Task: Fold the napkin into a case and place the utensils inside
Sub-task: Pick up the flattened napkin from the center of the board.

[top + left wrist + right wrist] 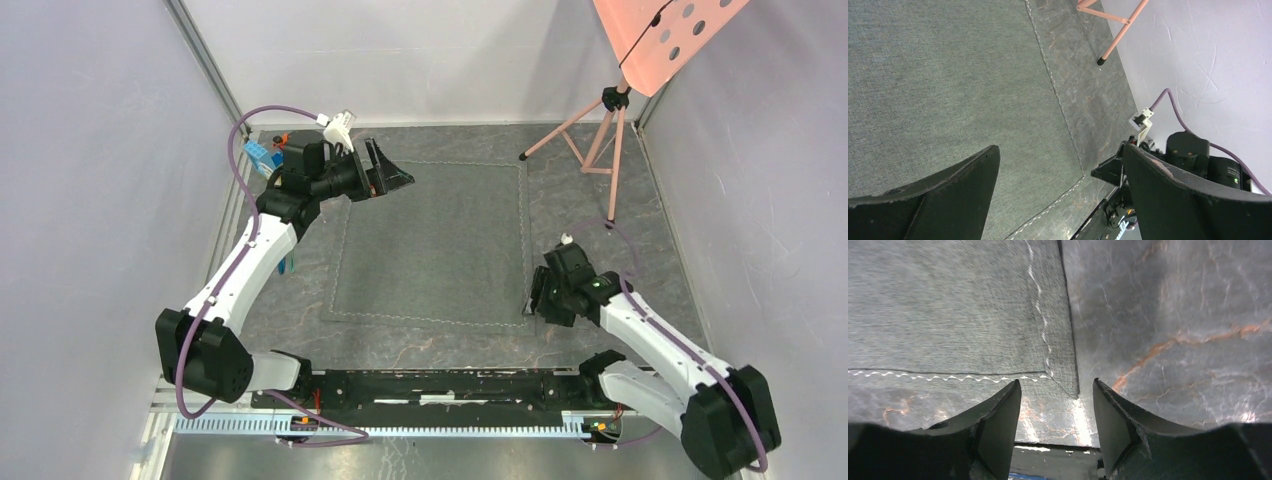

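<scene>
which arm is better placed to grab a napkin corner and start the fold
Right. The right gripper sits low at the napkin's near right corner, jaws open, corner just ahead. The left gripper hangs higher, open, over the far left corner.

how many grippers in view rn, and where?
2. The left gripper, open, is above the napkin's far-left corner. The right gripper, jaws apart, is low at its near-right corner. None seem hidden.

A dark marbled tabletop [440,345] with orange veins sits between pale walls [90,150]. In its far right corner stands a pink tripod [600,135] carrying a tilted, perforated pink panel [665,35]. Blue toy blocks [262,155] lie at the far left edge.
</scene>
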